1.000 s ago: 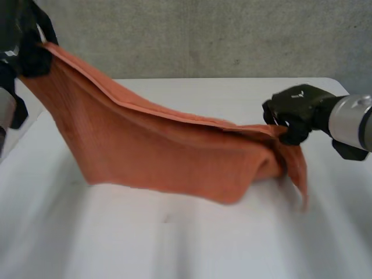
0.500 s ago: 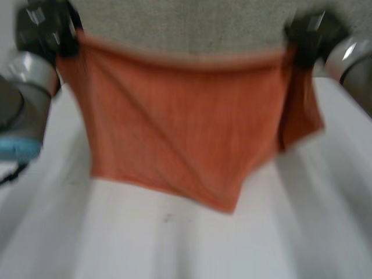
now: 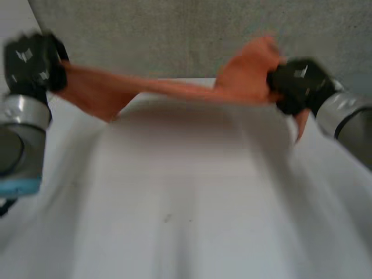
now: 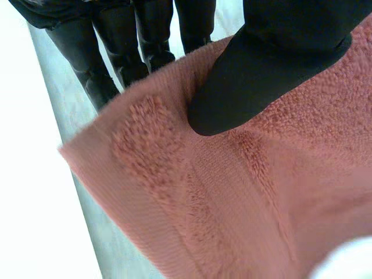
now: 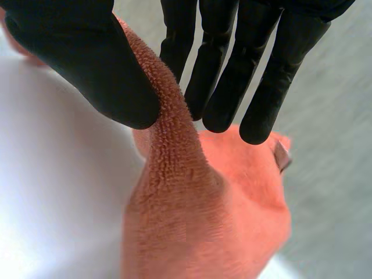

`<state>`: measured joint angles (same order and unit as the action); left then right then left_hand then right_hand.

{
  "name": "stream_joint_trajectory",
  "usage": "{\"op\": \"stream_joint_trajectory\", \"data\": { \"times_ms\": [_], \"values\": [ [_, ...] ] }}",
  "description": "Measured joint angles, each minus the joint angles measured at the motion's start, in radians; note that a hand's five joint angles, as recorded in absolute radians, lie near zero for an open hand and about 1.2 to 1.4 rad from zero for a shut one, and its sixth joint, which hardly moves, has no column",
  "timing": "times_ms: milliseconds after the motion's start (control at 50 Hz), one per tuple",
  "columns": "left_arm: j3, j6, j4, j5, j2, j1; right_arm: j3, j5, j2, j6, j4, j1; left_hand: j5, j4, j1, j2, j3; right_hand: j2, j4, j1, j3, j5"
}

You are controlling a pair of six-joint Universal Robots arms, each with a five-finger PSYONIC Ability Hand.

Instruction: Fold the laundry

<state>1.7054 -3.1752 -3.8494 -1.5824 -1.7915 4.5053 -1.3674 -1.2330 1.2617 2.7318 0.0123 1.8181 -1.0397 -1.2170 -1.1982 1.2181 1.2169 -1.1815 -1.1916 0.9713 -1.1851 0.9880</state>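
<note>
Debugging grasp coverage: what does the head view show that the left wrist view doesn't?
Head view: the orange towel stretched in the air between the left robot hand and right robot hand, above the white table. Left wrist view: the grip itself, thumb pressed on the towel near its hemmed corner, fingers behind it. Shared: left robot hand holding the towel.

- The towel (image 3: 244, 78), a broad hanging sheet half a second before, swung up into a thin stretched band (lifted clear of the table (image 3: 186, 221)).
- The right hand (image 3: 299, 86) came lower; a towel corner flared above it.
</note>
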Motion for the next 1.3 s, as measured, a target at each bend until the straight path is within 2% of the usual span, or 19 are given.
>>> {"op": "stream_joint_trajectory", "data": {
  "times_ms": [220,260,280,300,340,360,600,720,860,900,920,940,960,1060,1260,1300],
  "values": [
    [0.129,-0.003,0.014,0.001,-0.106,0.003,-0.105,0.008,-0.233,0.001,-0.006,-0.011,0.0,0.0,0.0,0.0,0.0,0.017,0.022,0.0,0.019,-0.004],
    [0.135,-0.002,0.018,0.001,-0.106,0.016,-0.121,0.006,-0.251,0.011,0.007,-0.024,0.0,0.0,0.0,0.0,0.0,0.172,0.179,-0.118,0.173,-0.14],
    [0.135,-0.002,0.018,0.001,-0.106,0.016,-0.121,0.006,-0.251,0.011,0.007,-0.024,0.0,0.0,0.0,0.0,0.0,0.172,0.179,-0.118,0.173,-0.14],
    [0.138,-0.001,0.019,0.001,-0.104,0.025,-0.136,0.005,-0.255,0.023,0.021,-0.035,0.0,0.0,0.0,0.0,0.0,0.354,0.361,-0.262,0.355,-0.317],
    [0.141,0.0,0.021,0.001,-0.101,0.035,-0.159,0.003,-0.253,0.048,0.045,-0.05,0.0,0.0,0.0,0.0,0.0,0.411,0.411,-0.301,0.413,-0.368],
    [0.142,0.001,0.021,0.0,-0.099,0.039,-0.171,0.001,-0.25,0.061,0.058,-0.057,0.0,0.0,0.0,0.0,0.0,0.493,0.509,-0.374,0.499,-0.47],
    [0.146,0.004,0.031,0.0,-0.092,0.041,-0.368,-0.005,-0.116,0.22,0.223,-0.138,0.0,0.0,0.0,0.0,0.0,0.608,0.621,-0.47,0.619,-0.593],
    [0.146,0.004,0.045,0.0,-0.092,0.037,-0.422,0.0,-0.093,0.228,0.248,-0.186,0.0,0.0,0.0,0.0,0.0,0.608,0.622,-0.47,0.619,-0.594],
    [0.147,0.006,0.051,-0.001,-0.091,0.039,-0.412,0.005,-0.129,0.213,0.251,-0.218,0.0,0.0,0.0,0.0,0.0,0.604,0.605,-0.466,0.601,-0.57],
    [0.149,0.006,0.052,-0.001,-0.089,0.04,-0.407,0.005,-0.137,0.211,0.251,-0.22,0.0,0.0,0.0,0.0,0.0,0.527,0.531,-0.403,0.525,-0.509],
    [0.15,0.006,0.052,-0.001,-0.088,0.041,-0.403,0.005,-0.142,0.211,0.251,-0.223,0.0,0.0,0.0,0.0,0.0,0.365,0.377,-0.264,0.37,-0.367],
    [0.151,0.006,0.052,-0.001,-0.087,0.042,-0.399,0.005,-0.145,0.211,0.251,-0.226,0.0,0.0,0.0,0.0,0.0,0.365,0.377,-0.264,0.37,-0.367],
    [0.152,0.006,0.052,-0.001,-0.085,0.043,-0.396,0.006,-0.148,0.212,0.25,-0.229,0.0,0.0,0.0,0.0,0.0,0.247,0.262,-0.168,0.255,-0.255],
    [0.157,0.006,0.052,-0.001,-0.078,0.045,-0.381,0.008,-0.159,0.214,0.246,-0.245,0.0,0.0,0.0,0.0,0.0,0.011,0.022,0.01,0.017,-0.025],
    [0.159,0.007,0.087,-0.001,-0.064,0.035,-0.368,0.006,-0.165,0.221,0.235,-0.255,0.0,0.0,0.0,0.0,0.0,0.0,0.001,0.01,0.002,-0.015],
    [0.159,0.007,0.099,-0.001,-0.061,0.034,-0.369,0.012,-0.163,0.225,0.219,-0.257,0.0,0.0,0.0,0.0,0.0,0.123,0.13,-0.069,0.123,-0.096]
  ]
}}
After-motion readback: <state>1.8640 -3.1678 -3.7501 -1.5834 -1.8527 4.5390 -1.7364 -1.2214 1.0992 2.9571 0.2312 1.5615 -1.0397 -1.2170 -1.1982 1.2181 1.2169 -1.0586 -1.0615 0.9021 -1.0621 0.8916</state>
